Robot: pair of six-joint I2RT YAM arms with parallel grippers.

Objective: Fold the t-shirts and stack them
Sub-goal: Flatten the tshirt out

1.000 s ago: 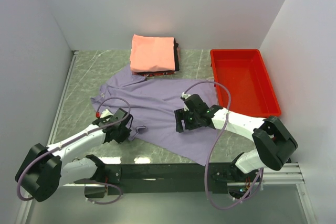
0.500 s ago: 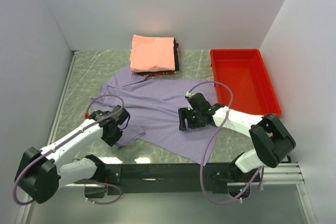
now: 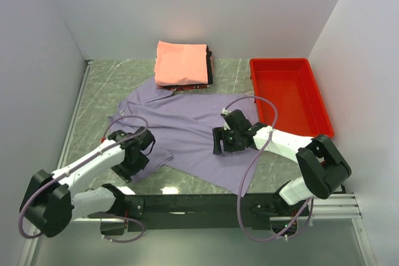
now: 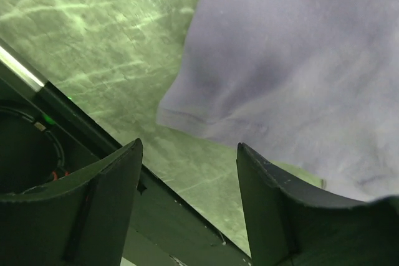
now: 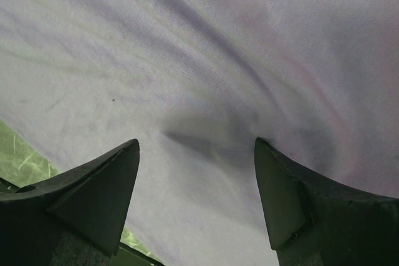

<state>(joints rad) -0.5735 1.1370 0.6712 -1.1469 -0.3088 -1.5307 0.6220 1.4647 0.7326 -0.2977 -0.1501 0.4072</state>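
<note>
A lavender-purple t-shirt (image 3: 187,123) lies spread flat on the green marbled table (image 3: 100,91). At the back stands a stack of folded t-shirts, salmon-pink (image 3: 181,61) on top, with black (image 3: 211,66) and dark red (image 3: 187,87) edges showing under it. My left gripper (image 3: 129,167) hovers open at the shirt's near-left hem corner (image 4: 187,113) with nothing between its fingers (image 4: 118,179). My right gripper (image 3: 219,147) stands open low over the shirt's middle; in the right wrist view lavender cloth (image 5: 199,42) fills the gap (image 5: 196,143) between its fingers.
A red plastic tray (image 3: 312,85) sits at the back right, close to the right wall. White walls close in the left, back and right sides. The black base rail (image 3: 187,204) runs along the near edge, just below the left gripper (image 4: 190,146).
My left gripper went from shut to open, let go of the shirt's near-left edge and drew back toward the near-left. The right arm has barely moved.
</note>
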